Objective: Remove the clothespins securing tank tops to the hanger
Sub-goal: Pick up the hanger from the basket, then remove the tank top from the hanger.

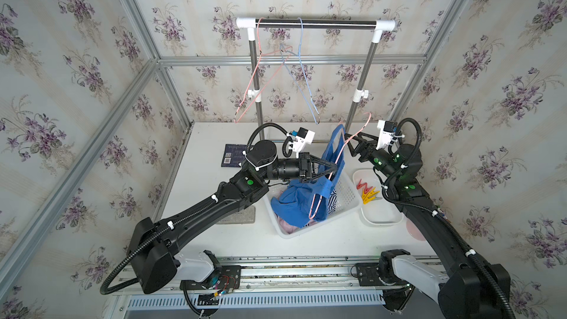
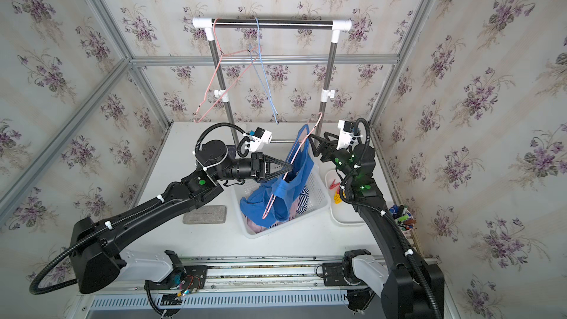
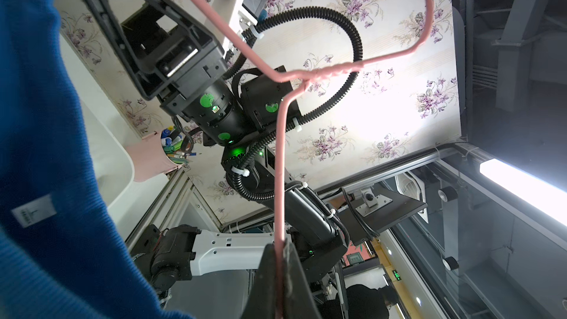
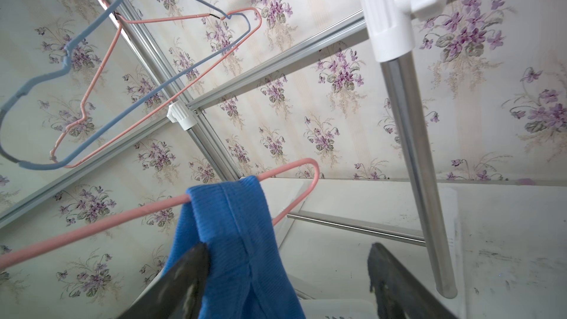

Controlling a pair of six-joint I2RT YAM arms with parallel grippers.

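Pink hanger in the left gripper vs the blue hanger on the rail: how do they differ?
The pink hanger is off the rail, tilted and clamped in the shut left gripper; the blue hanger hangs from the rail by its hook. The pink hanger carries the blue tank top; the blue hanger is bare. Shared: both are thin wire hangers of much the same shape.
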